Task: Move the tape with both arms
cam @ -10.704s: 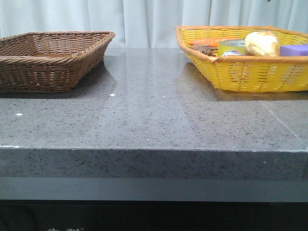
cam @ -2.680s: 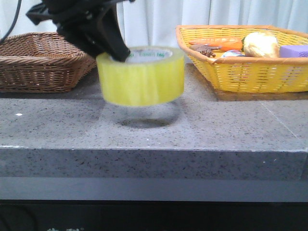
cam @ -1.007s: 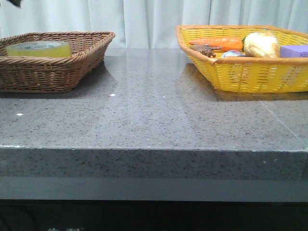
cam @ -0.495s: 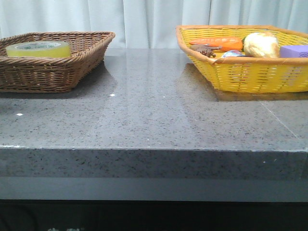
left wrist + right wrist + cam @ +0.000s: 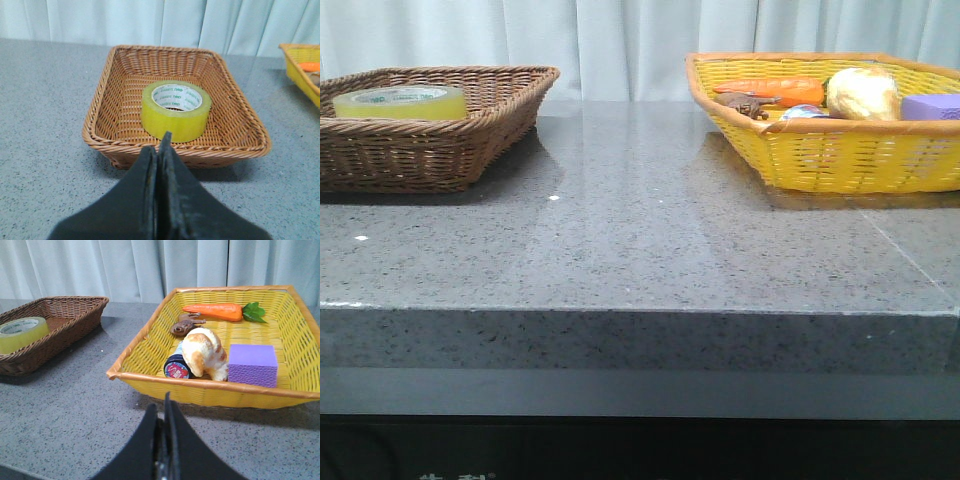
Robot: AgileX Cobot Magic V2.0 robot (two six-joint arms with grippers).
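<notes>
The tape (image 5: 400, 101), a yellow roll with a white core printed in green, lies flat inside the brown woven basket (image 5: 470, 140) at the back left. It also shows in the left wrist view (image 5: 175, 111) and the right wrist view (image 5: 21, 333). My left gripper (image 5: 160, 145) is shut and empty, held back from the brown basket's near rim (image 5: 175, 150). My right gripper (image 5: 165, 405) is shut and empty, short of the yellow basket (image 5: 165, 381). Neither arm shows in the front view.
The yellow woven basket (image 5: 840, 160) at the back right holds a carrot (image 5: 214, 311), a brown toy (image 5: 183, 327), a pale bread-like lump (image 5: 204, 354), a small round tin (image 5: 176, 368) and a purple block (image 5: 253, 364). The grey stone table (image 5: 650, 240) lies between the baskets.
The left arm carried the tape to the left, set it in the brown basket and let go. In the last second the left gripper has shut; nothing on the table has visibly moved.
</notes>
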